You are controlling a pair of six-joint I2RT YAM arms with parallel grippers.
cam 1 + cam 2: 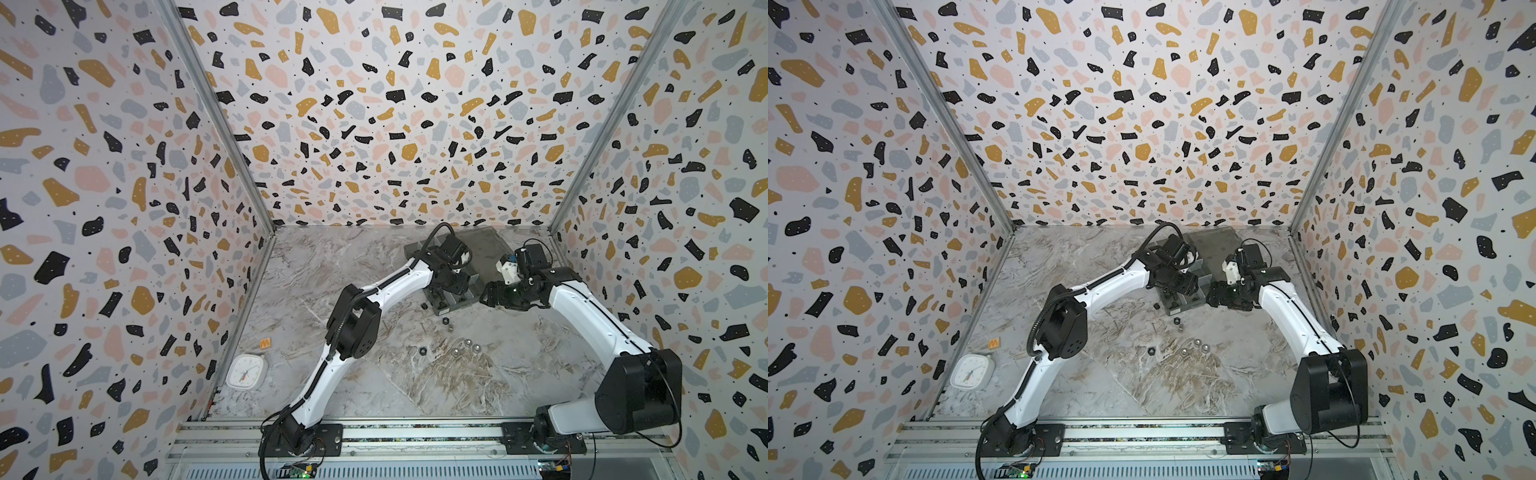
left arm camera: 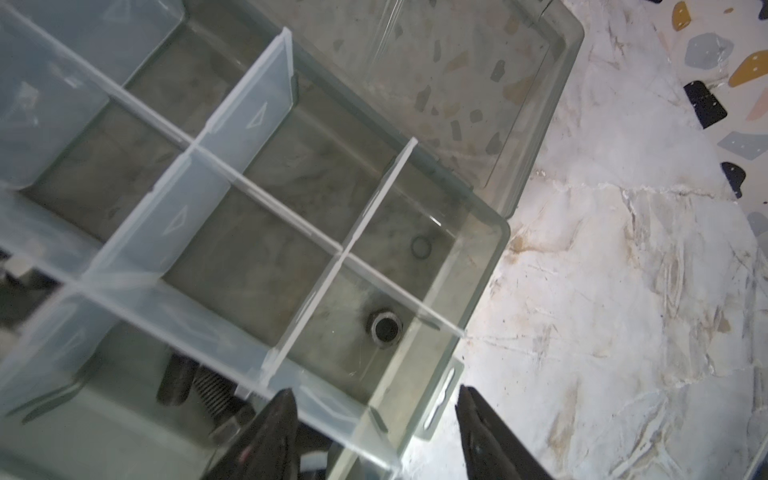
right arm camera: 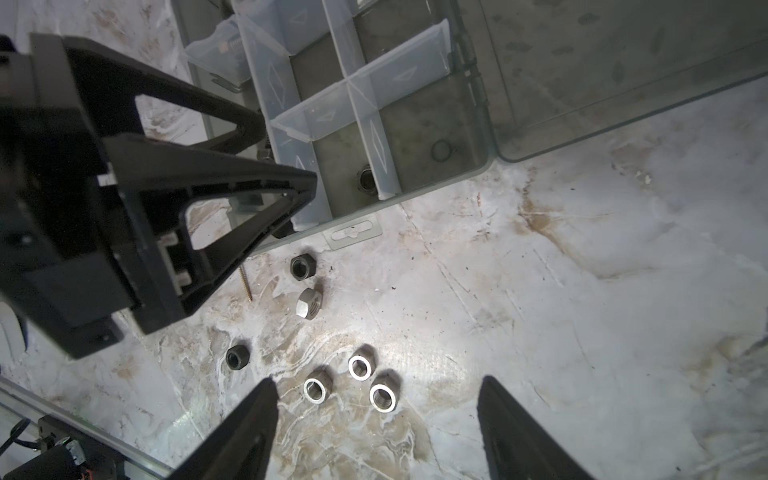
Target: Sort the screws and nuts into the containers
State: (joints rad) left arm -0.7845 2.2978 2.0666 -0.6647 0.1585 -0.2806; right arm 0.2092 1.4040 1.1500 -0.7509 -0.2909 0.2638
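Note:
The containers are compartments of a smoky-grey organiser box [image 2: 486, 266] [image 3: 484, 124] [image 1: 471, 291], its lid [image 3: 623, 62] lying open flat. My left gripper [image 2: 374, 390] [image 1: 446, 293] [image 1: 1177, 293] hovers open and empty over the box's near corner. A black nut [image 2: 386, 328] [image 3: 368, 178] lies in the middle compartment of the near end. A black screw [image 2: 195, 386] lies in a neighbouring one. My right gripper [image 3: 378, 381] [image 1: 486, 297] is open above the table beside the box. Three silver nuts [image 3: 360, 368] [image 1: 467, 343] lie under it, with black nuts [image 3: 303, 266] [image 3: 237, 357] and a silver nut [image 3: 309, 303] nearby.
A thin brass screw [image 3: 246, 284] lies on the marble table by the box's front. A white clock [image 1: 246, 371] and an orange tag [image 1: 264, 343] sit at the left wall. Patterned walls close three sides; a metal rail [image 1: 415, 432] runs along the front.

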